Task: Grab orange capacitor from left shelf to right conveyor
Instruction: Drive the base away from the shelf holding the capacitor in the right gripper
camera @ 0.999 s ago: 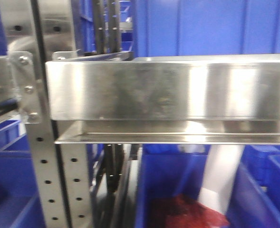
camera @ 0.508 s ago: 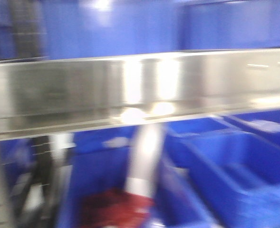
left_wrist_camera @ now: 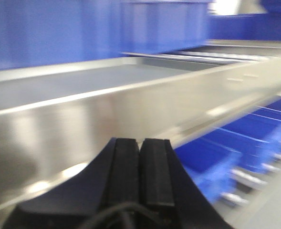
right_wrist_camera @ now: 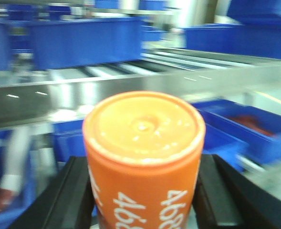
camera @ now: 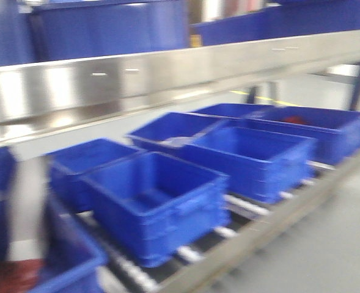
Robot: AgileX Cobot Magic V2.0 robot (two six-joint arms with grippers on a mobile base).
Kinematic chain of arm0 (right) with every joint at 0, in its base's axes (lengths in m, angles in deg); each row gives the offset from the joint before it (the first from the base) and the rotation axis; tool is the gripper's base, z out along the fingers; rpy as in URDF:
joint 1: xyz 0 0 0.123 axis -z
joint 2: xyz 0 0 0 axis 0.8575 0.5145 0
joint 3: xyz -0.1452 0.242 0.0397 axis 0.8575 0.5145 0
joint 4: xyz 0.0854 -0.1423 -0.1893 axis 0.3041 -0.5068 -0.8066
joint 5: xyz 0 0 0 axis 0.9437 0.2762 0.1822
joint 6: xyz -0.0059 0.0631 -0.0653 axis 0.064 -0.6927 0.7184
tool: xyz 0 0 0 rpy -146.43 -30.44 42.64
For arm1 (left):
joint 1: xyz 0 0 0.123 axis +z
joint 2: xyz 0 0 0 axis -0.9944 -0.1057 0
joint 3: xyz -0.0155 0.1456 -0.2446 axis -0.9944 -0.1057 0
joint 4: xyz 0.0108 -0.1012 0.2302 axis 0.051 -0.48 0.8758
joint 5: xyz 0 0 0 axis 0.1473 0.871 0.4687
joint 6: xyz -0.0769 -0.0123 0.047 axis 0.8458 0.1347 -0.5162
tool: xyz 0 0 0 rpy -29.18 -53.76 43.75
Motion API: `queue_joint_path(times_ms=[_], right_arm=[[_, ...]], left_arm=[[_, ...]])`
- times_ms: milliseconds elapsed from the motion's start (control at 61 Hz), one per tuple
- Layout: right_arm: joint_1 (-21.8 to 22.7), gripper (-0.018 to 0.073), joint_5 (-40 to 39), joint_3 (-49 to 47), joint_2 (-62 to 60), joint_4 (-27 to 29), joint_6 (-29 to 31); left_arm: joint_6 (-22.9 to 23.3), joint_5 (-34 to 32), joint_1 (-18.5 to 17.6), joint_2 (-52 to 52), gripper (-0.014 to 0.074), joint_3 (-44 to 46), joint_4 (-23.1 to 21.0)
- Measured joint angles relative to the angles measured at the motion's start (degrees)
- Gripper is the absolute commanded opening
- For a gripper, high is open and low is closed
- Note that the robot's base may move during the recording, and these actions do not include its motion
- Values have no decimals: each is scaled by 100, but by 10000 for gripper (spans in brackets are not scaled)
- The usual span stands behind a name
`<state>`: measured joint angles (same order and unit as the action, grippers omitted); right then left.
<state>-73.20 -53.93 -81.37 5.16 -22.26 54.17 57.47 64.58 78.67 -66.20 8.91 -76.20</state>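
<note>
View swung right; right tool (right_wrist_camera: 144, 202) clamps orange capacitor (right_wrist_camera: 142, 138).

The orange capacitor (right_wrist_camera: 142, 143) has a paler orange top and white numerals. The shelf (camera: 137, 76) is shiny silver steel. The bins (camera: 155, 207) are deep blue. The left gripper (left_wrist_camera: 140, 164) is black. The floor (camera: 326, 244) is pale grey.

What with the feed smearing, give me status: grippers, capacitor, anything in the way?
Left gripper shut, empty. Right gripper shut on orange capacitor. Left shelf ahead of left gripper; right conveyor seen.
</note>
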Motion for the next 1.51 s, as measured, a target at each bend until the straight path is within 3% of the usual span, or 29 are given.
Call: queue_joint_path(times_ms=[1507], right_arm=[[0,158,0,0,0,0,0]], left_arm=[[0,0,0,0,-105,0,0]])
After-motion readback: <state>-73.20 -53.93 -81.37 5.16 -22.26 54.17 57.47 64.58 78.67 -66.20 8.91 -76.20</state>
